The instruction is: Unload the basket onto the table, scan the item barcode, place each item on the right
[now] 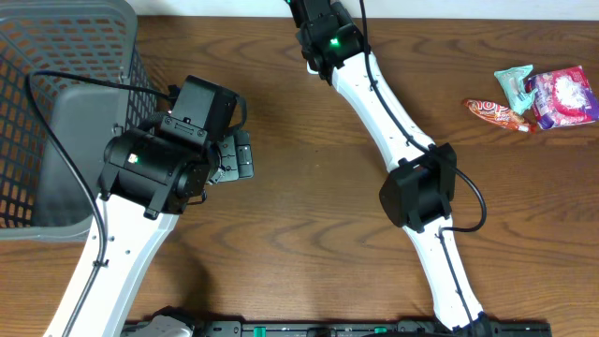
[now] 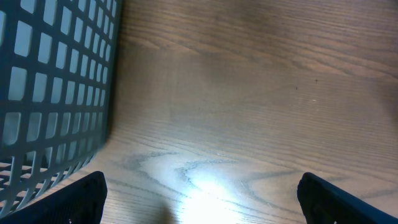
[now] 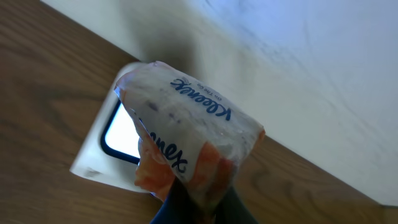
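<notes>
In the right wrist view, my right gripper (image 3: 202, 208) is shut on the bottom of the item, a white and orange Kleenex tissue pack (image 3: 186, 121). The pack hangs tilted just above a white scanner (image 3: 93, 162) with a dark-framed bright window, at the table's far edge by the wall. No barcode shows on the pack's visible side. Overhead, the right arm (image 1: 328, 42) reaches past the top edge, so its fingers and the pack are out of view there. My left gripper (image 1: 234, 154) (image 2: 205, 205) stands open over bare wood beside the basket, with nothing between its fingers.
A grey mesh basket (image 1: 56, 112) (image 2: 50, 81) stands at the far left, close to my left gripper. Several bright snack packets (image 1: 547, 98) lie at the right end of the table. A white wall (image 3: 298, 68) rises behind the scanner.
</notes>
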